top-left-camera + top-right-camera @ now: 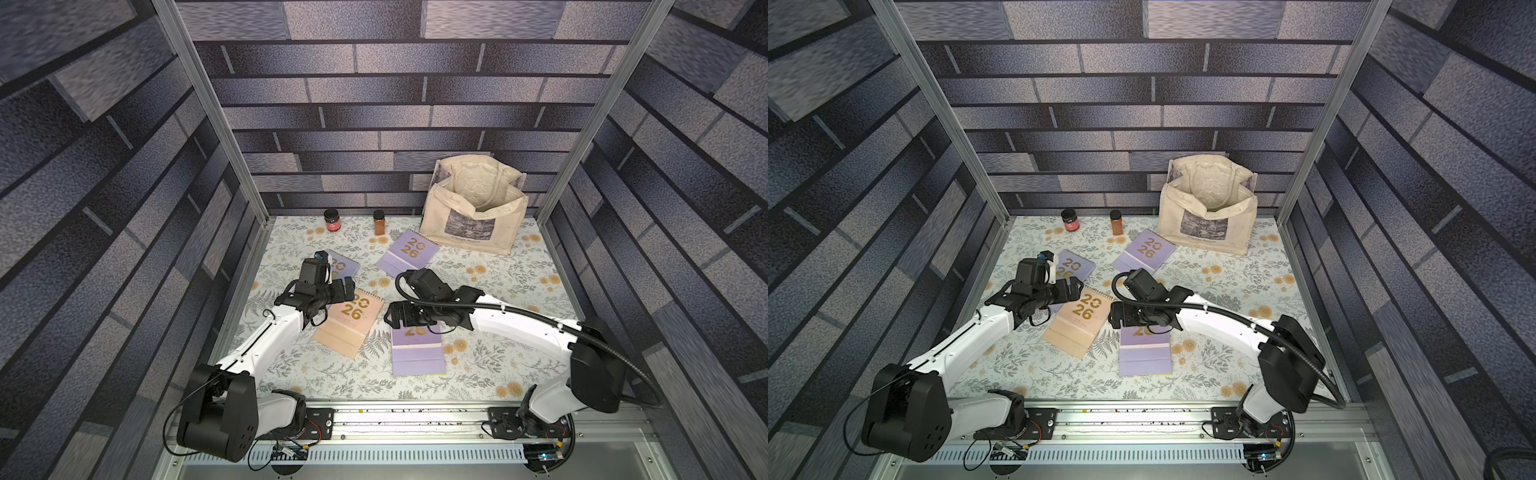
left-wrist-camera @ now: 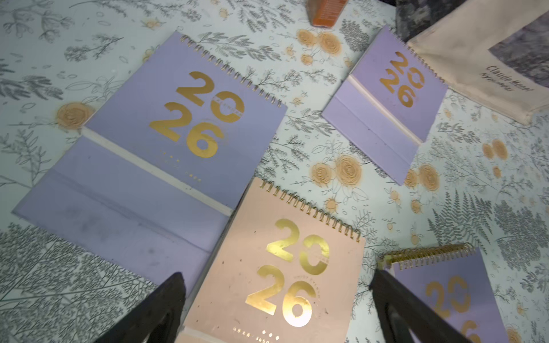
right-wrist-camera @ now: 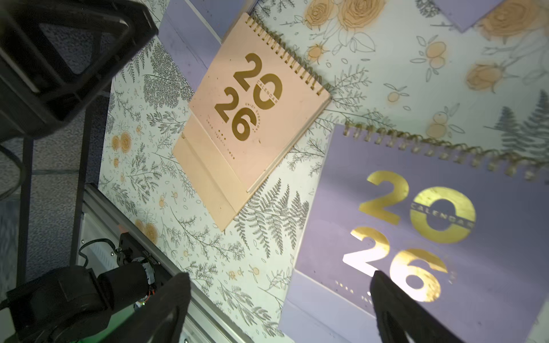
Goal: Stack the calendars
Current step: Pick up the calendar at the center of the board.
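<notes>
My left gripper [image 2: 277,274] hangs wide open and empty over the peach calendar [image 1: 349,322], likely my next pick. The right gripper [image 3: 280,275], equally open and empty, hovers above the lower-centre lilac calendar [image 1: 417,353].

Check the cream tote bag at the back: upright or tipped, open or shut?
Upright and open: in both top views the tote bag stands on its base, mouth gaping wide, the pale lining visible inside.
</notes>
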Robot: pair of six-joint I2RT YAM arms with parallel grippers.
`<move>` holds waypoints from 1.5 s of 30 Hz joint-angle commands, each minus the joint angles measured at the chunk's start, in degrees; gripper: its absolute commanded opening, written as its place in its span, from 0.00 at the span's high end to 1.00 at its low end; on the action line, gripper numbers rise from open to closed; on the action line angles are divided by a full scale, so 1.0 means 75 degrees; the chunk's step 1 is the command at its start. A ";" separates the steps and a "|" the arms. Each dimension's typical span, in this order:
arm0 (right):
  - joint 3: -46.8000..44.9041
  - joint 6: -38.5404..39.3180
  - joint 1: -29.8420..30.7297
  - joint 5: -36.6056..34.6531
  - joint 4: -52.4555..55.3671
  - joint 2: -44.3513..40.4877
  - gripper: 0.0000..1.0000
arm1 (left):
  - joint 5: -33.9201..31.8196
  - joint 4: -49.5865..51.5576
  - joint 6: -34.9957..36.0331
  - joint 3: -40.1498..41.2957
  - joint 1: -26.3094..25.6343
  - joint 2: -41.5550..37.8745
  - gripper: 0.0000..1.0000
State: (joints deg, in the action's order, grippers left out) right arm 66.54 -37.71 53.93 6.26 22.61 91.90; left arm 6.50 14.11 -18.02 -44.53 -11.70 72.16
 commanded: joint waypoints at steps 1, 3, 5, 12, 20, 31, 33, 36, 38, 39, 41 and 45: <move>0.0739 -0.0557 0.0345 -0.0117 -0.0390 0.0847 0.05 | -0.0203 0.1305 -0.0161 -0.0330 0.0368 0.0363 0.00; 0.0888 -0.1002 0.0454 -0.0253 -0.0678 0.1240 0.05 | -0.0005 0.1379 -0.0216 -0.0293 0.0510 0.0421 0.00; 0.0924 -0.1421 0.0537 -0.0307 -0.1070 0.1598 0.05 | 0.0105 0.1356 -0.0267 -0.0220 0.0559 0.0422 0.00; 0.1402 -0.2025 0.0740 -0.0578 -0.1153 0.2396 0.05 | 0.0654 0.1120 -0.0525 0.0152 0.0869 0.0607 0.00; 0.2030 -0.2273 0.0747 -0.0800 -0.0706 0.2994 0.04 | 0.0717 0.0920 -0.0612 0.0308 0.0916 0.1124 0.00; 0.2380 -0.2462 0.0527 -0.0345 -0.0350 0.3770 0.04 | 0.1181 0.0578 -0.0619 0.0443 0.0811 0.1371 0.03; 0.2454 -0.2469 0.0499 -0.0249 -0.0311 0.3855 0.04 | 0.1336 0.0503 -0.0626 0.0501 0.0767 0.1382 0.03; 0.2425 -0.2465 0.0462 -0.0152 -0.0397 0.3932 0.04 | 0.1465 0.0361 -0.0644 0.0632 0.0705 0.1449 0.03; 0.2308 -0.2524 0.0417 -0.0071 -0.0548 0.3942 0.04 | 0.1694 0.0198 -0.0664 0.0748 0.0706 0.1488 0.04; 0.2255 -0.2554 0.0404 -0.0052 -0.0624 0.3942 0.05 | 0.1859 0.0079 -0.0670 0.0827 0.0696 0.1479 0.04; 0.2119 -0.2577 0.0374 -0.0022 -0.0799 0.3899 0.05 | 0.2106 -0.0149 -0.0745 0.0960 0.0694 0.1413 0.04; 0.1841 -0.2666 0.0327 0.0012 -0.1173 0.3767 0.06 | 0.2483 -0.0508 -0.0886 0.1237 0.0694 0.1178 0.05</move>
State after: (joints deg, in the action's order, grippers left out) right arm 82.96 -56.62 56.95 5.87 14.74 119.20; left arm 18.90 11.75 -22.65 -37.89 -6.04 81.69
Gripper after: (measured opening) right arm 0.943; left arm 0.956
